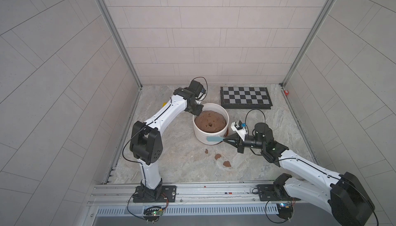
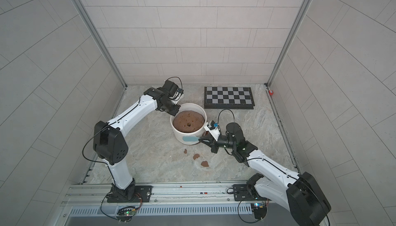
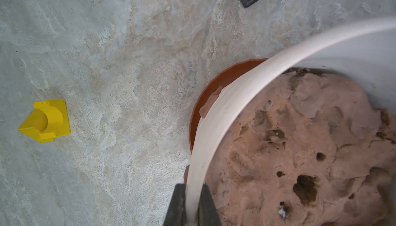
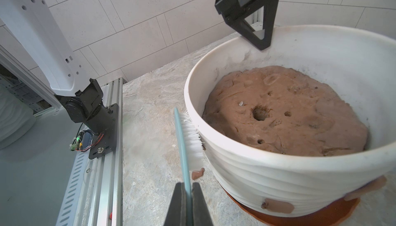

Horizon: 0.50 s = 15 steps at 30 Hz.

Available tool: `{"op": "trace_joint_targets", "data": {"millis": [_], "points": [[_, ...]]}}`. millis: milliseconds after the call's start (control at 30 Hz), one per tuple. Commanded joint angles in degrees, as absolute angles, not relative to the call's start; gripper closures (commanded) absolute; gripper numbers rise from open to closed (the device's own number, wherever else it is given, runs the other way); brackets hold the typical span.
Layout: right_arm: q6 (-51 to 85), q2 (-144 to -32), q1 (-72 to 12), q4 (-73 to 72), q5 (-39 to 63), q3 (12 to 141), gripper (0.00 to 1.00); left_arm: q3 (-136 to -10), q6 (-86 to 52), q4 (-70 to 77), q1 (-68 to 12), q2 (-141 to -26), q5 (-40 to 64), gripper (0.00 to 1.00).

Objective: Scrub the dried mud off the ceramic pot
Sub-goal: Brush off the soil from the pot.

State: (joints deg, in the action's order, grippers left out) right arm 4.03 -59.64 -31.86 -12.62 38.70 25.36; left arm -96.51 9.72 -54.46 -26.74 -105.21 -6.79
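- Right claw first, please; what has it got?
- I have it squeezed tight on the thin blue handle of the brush; its white bristles press on the side of the pot, just past the claw tips.
- And your left claw?
- I have it pinched shut on the pot's rim, one finger inside and one outside; the pot stands between my two claws.
- Where is the dried mud?
- I see a flat brown patch low on the pot wall, off to one side of my right claw; another bit sits by the bristles, right in front of that claw; I cannot tell if it touches the pot; three flakes lie on the table, near my right claw and apart from the pot.
- What is in the pot?
- I see a big lumpy heap of soil with a hole in it; an orange saucer sits under the pot.
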Motion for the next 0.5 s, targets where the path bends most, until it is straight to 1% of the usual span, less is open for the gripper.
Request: {"op": "trace_joint_targets", "data": {"millis": [0, 300, 467], "points": [[3.9, -61.6, -30.8, -15.1, 32.6, 23.7, 1.0, -96.6, 15.0, -60.6, -27.2, -106.0, -1.6, 1.0], [5.9, -64.1, -31.2, -18.4, 33.7, 20.7, 1.0, -96.8, 14.6, -60.3, -27.2, -105.6, -0.5, 1.0], [6.9, -64.6, -32.7, -19.4, 35.1, 18.9, 1.0, -97.3, 14.6, -60.4, -27.3, -105.7, -0.7, 1.0]]}}
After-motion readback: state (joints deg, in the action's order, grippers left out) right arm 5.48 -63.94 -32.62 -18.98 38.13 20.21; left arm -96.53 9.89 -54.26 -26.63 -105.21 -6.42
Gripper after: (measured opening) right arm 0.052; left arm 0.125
